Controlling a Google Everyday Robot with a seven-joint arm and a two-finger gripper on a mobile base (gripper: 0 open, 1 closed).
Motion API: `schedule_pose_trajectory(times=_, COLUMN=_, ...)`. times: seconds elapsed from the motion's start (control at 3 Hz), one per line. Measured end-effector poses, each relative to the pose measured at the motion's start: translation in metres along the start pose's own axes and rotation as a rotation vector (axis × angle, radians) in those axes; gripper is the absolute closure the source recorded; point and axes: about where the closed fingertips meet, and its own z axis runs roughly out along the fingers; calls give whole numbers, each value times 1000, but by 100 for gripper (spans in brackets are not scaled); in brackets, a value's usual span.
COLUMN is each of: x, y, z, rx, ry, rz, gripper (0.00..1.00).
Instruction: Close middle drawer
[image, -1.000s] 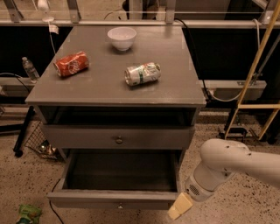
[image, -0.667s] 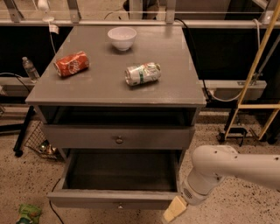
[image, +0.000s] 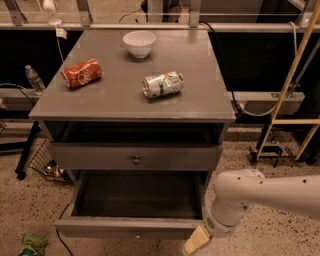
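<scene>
**lurker:** where's your gripper sitting rn?

**me:** Low on the right. The gripper (image: 196, 243) is at the front right corner of the middle drawer (image: 100, 227), touching it or just beside it, I can't tell which. I can't tell if it's clenched or released either. Only a cream bit of it shows below the white arm (image: 250, 192).

**lurker:** and the drawer?

**me:** Pulled well out, with a small round knob (image: 136, 234) on its front. The upper drawer (image: 100, 156) above it is shut. On the cabinet top (image: 115, 107) I see a white bowl (image: 139, 43) at the back, plus a red can (image: 81, 73) and a green-and-white can (image: 163, 84), both on their sides, apart.
</scene>
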Motion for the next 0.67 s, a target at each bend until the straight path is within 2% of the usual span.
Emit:
schedule_pose_trajectory(times=0.33, x=-4, y=-1, z=3, rx=-12, ry=3, rz=-1, gripper=0)
schedule_pose_trajectory(times=0.67, x=-5, y=1, z=27, rx=-3, ry=55, rz=17, gripper=0)
